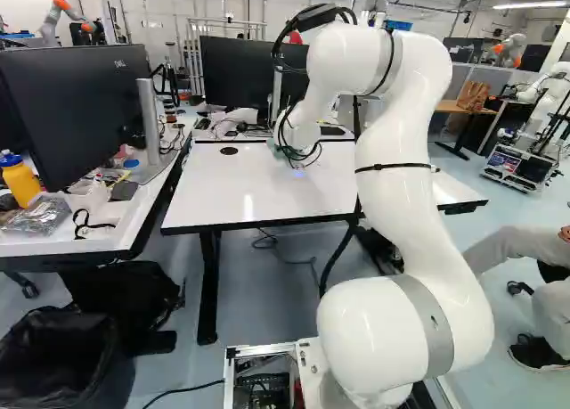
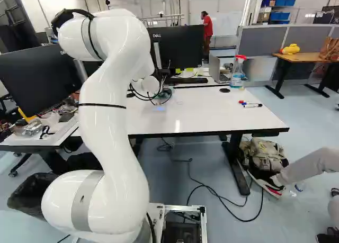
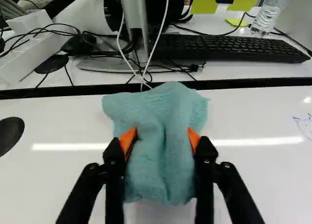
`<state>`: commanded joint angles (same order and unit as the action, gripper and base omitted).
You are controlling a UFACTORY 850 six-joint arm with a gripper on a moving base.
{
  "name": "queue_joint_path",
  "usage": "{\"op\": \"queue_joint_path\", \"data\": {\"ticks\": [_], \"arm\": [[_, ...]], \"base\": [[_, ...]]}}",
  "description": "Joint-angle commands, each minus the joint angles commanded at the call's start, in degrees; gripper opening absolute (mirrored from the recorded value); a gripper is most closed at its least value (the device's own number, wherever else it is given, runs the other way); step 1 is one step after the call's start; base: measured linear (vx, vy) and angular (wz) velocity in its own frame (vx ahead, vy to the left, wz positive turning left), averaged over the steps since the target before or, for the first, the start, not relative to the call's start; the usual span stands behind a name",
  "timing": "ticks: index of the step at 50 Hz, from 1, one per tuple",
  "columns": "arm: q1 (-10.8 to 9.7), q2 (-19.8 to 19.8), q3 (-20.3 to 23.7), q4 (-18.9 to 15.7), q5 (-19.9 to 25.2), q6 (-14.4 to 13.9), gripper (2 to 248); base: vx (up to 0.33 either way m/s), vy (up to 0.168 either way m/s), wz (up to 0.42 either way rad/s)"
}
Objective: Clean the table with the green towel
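Note:
In the right base view my gripper [image 2: 158, 101], small and partly hidden by cables, is low over the far part of the white table [image 2: 206, 113]. The wrist view shows the gripper [image 3: 162, 137] shut on the green towel [image 3: 163, 104], an orange pad pressing into the bunched cloth from each side. The towel's folds bulge up between the fingers and spread ahead of them, close to the table's far edge. Its underside is hidden. A blue pen mark [image 3: 305, 122] shows on the tabletop beside the towel.
Beyond the far edge are a keyboard [image 3: 229, 47], a monitor stand and loose white cables. Markers [image 2: 250, 105] and a spray bottle [image 2: 237, 72] stand on the right side. A monitor [image 1: 76, 115] rises at the left. Other robots are farther off; a seated person's leg shows at the right.

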<state>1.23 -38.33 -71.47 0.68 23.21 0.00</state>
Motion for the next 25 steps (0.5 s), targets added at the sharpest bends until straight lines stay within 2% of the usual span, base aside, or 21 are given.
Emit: {"op": "queue_joint_path", "data": {"ticks": [1,2,7,8,12,13,25], "arm": [[0.0,0.0,0.0,0.0,0.0,0.0,160],[0.0,0.0,0.0,0.0,0.0,0.0,123],[0.0,0.0,0.0,0.0,0.0,0.0,123],[0.0,0.0,0.0,0.0,0.0,0.0,87],[0.0,0.0,0.0,0.0,0.0,0.0,87],[0.0,0.0,0.0,0.0,0.0,0.0,63],[0.0,0.4,0.12,0.0,0.0,0.0,60]], "base": [[0.0,0.0,0.0],[0.0,0.0,0.0],[0.0,0.0,0.0],[0.0,0.0,0.0],[0.0,0.0,0.0],[0.0,0.0,0.0],[0.0,0.0,0.0]]}}
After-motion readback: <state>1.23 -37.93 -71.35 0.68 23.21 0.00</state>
